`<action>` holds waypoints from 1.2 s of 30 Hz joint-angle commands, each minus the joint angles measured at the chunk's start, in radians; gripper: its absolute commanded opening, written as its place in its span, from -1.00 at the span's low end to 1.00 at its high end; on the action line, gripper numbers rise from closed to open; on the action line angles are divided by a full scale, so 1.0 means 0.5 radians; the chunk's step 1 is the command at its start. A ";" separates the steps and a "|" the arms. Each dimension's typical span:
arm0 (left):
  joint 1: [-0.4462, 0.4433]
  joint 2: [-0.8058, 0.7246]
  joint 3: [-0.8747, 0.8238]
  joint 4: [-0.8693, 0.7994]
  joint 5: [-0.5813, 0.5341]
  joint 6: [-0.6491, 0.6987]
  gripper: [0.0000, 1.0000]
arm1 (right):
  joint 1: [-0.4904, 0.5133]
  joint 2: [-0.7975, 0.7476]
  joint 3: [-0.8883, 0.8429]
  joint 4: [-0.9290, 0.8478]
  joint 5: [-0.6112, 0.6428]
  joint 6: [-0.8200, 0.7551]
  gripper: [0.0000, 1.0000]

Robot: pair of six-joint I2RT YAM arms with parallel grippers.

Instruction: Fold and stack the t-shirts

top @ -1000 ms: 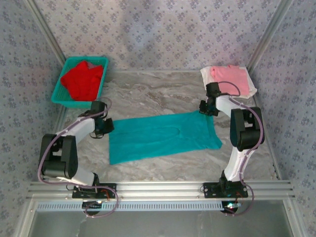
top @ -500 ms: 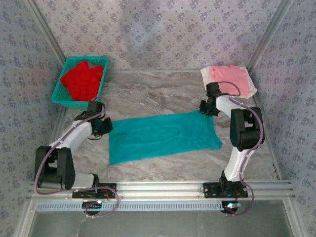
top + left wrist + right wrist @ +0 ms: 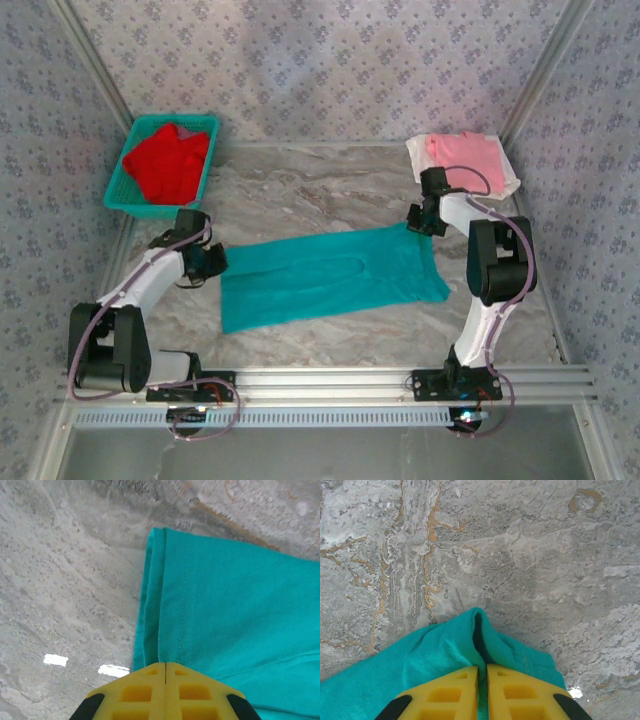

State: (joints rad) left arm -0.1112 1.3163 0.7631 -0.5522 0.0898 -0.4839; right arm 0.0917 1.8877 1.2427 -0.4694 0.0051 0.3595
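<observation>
A teal t-shirt lies flat and folded lengthwise in the middle of the table. My left gripper is shut at the shirt's far left corner. In the left wrist view its tips meet right over the layered hem of the teal cloth, and no cloth shows between them. My right gripper is at the far right corner, shut on the shirt. In the right wrist view a raised pinch of teal fabric sits between its pads. A pink t-shirt lies folded on a white one at the back right.
A teal mesh basket at the back left holds a crumpled red t-shirt. Patterned walls close in the marble table on three sides. A metal rail runs along the near edge.
The left arm's elbow has swung down and to the left, and its gripper has shifted slightly nearer along the shirt's left corner. The right arm and the teal shirt have stayed put.
</observation>
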 commanded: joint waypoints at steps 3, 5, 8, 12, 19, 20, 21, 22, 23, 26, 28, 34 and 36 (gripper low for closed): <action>0.018 0.123 -0.080 0.039 -0.062 0.007 -1.00 | -0.017 0.071 0.060 -0.079 0.052 0.041 -0.70; 0.023 0.207 -0.077 0.056 -0.083 0.015 -1.00 | -0.017 0.078 0.063 -0.084 0.052 0.043 -0.70; 0.024 0.267 -0.072 0.088 -0.098 -0.011 -0.95 | -0.017 0.066 0.065 -0.097 0.073 0.046 -0.70; 0.026 0.231 -0.055 0.094 -0.171 -0.038 -0.21 | -0.016 0.037 0.093 -0.147 0.097 0.052 -0.53; -0.029 0.030 0.030 0.023 -0.290 -0.044 -0.12 | 0.078 -0.184 0.076 -0.157 0.110 0.016 -0.36; -0.081 -0.012 0.053 0.021 -0.330 -0.020 -0.14 | 0.100 -0.227 0.060 -0.142 0.111 -0.001 -0.35; -0.170 -0.050 0.087 0.020 -0.387 0.017 -0.17 | 0.120 -0.271 0.035 -0.116 0.107 -0.009 -0.34; -0.257 -0.069 0.130 0.023 -0.419 0.062 -0.17 | 0.135 -0.318 0.008 -0.088 0.086 -0.014 -0.33; -0.323 -0.071 0.172 0.035 -0.410 0.108 -0.18 | 0.141 -0.350 -0.016 -0.055 0.054 -0.014 -0.33; -0.535 0.016 0.283 0.130 -0.279 0.313 -0.20 | 0.148 -0.448 -0.168 0.093 -0.045 -0.016 -0.32; -0.670 0.175 0.395 0.165 -0.160 0.486 -0.20 | 0.151 -0.515 -0.271 0.214 -0.093 -0.028 -0.30; -1.026 0.762 0.881 -0.050 -0.183 0.946 -0.08 | 0.157 -0.747 -0.559 0.506 -0.134 -0.113 -0.22; -1.073 0.921 1.006 -0.112 -0.162 1.034 -0.05 | 0.159 -0.813 -0.664 0.607 -0.167 -0.131 -0.21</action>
State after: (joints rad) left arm -0.6163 1.7065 1.1988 -0.5179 -0.0116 -0.1116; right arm 0.1707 1.5440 0.9558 -0.2699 -0.0467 0.3275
